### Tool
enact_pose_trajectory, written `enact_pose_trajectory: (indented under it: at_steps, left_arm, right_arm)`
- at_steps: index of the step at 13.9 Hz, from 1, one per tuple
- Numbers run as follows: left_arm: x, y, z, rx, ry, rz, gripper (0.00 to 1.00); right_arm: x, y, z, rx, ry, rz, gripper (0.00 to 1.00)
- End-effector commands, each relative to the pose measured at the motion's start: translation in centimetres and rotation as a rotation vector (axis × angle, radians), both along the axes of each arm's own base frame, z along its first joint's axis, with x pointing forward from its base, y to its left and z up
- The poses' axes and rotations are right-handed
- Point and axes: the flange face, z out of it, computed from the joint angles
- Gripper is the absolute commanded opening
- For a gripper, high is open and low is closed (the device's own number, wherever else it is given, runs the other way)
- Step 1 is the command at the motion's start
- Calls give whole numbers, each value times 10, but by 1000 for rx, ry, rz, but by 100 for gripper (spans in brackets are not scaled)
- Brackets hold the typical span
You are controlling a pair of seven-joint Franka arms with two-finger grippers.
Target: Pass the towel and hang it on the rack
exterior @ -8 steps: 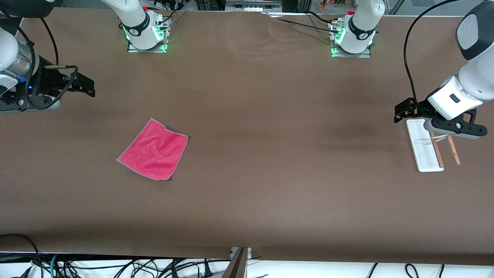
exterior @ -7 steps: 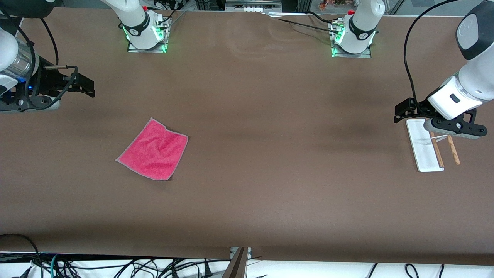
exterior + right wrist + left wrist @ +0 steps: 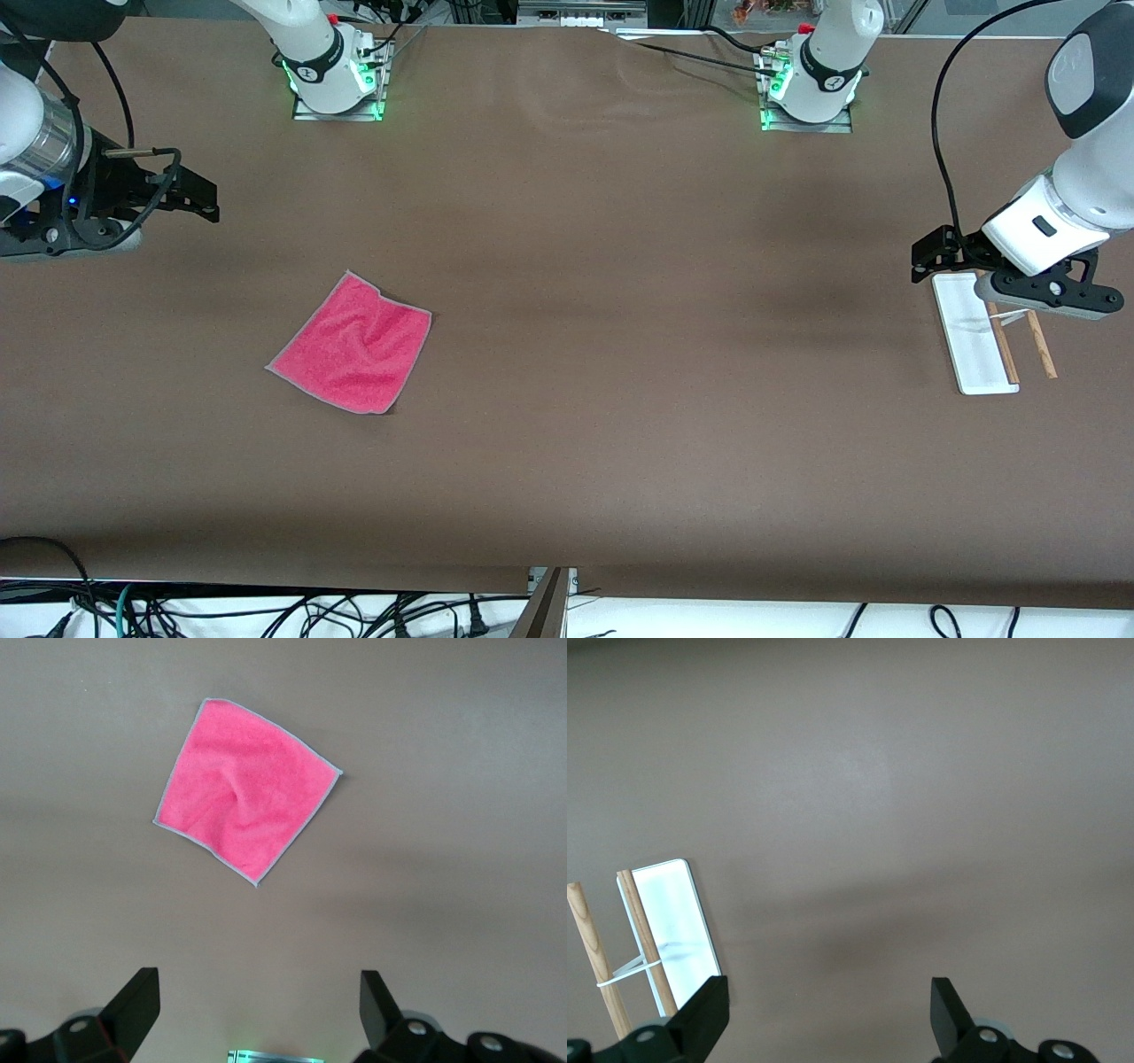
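Table: brown surface filling the front view; its edges toward both arms' ends are cut off by the frame.

Right arm: enters at about 9 o'clock in the front view, most of it out of frame. Right gripper hangs over bare table at roughly 10 o'clock from the towel, well apart from it. Its own wrist view shows only the two finger tips, the bodies cropped; the jaws stand wide apart with nothing between them.

Left arm: enters at about 3 o'clock in the front view, upper links cut off. Left gripper hangs over the rack's end farthest from the front camera. Its wrist view shows two dark fingertips spread wide, holding nothing.

Towel: pink-red face up, thin light grey edging, lying flat on the table toward the right arm's end, one corner pointing to about 11 o'clock. A soft crease runs across its middle; the underside is hidden.

Rack: white flat base with two thin brown rods, on the table toward the left arm's end. Its farthest end is covered by the left arm's wrist; in the left wrist view the rack is partly cropped.
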Motion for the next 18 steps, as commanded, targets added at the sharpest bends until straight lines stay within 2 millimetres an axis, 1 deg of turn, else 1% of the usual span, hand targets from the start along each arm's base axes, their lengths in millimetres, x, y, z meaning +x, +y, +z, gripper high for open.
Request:
enact_pose_trajectory:
  at_steps: [1, 5, 7, 8, 9, 10, 11, 13, 15, 17, 18]
  left_arm:
    - [4, 0, 6, 20, -2, -24, 100]
    - [4, 0, 6, 20, -2, -22, 100]
    - [4, 0, 6, 20, -2, -24, 100]
    - [4, 0, 6, 20, -2, -24, 100]
    - [4, 0, 6, 19, -2, -23, 100]
    - [4, 0, 6, 20, -2, -22, 100]
    - [4, 4, 6, 20, -2, -19, 100]
    - [4, 4, 6, 20, -2, -19, 100]
    - [4, 3, 7, 23, -4, -21, 100]
    - [4, 3, 7, 23, -4, -21, 100]
    - [4, 3, 7, 23, -4, -21, 100]
  right_arm:
    - [-3, 1, 3, 4, -3, 15, 100]
    - [-1, 3, -1, 2, -3, 18, 100]
    - [10, 6, -20, -3, 13, 14, 100]
    - [18, 9, -34, -7, 21, 12, 100]
    - [28, 12, -51, -11, 25, 13, 100]
    - [40, 18, -71, -15, 23, 13, 100]
    - [54, 24, -98, -18, 22, 21, 100]
    - [82, 39, -154, 10, 2, 33, 100]
    - [102, 69, -199, 30, -34, 73, 100]
    - [116, 97, -234, 44, -23, 124, 100]
    - [119, 113, -250, 57, -10, 176, 100]
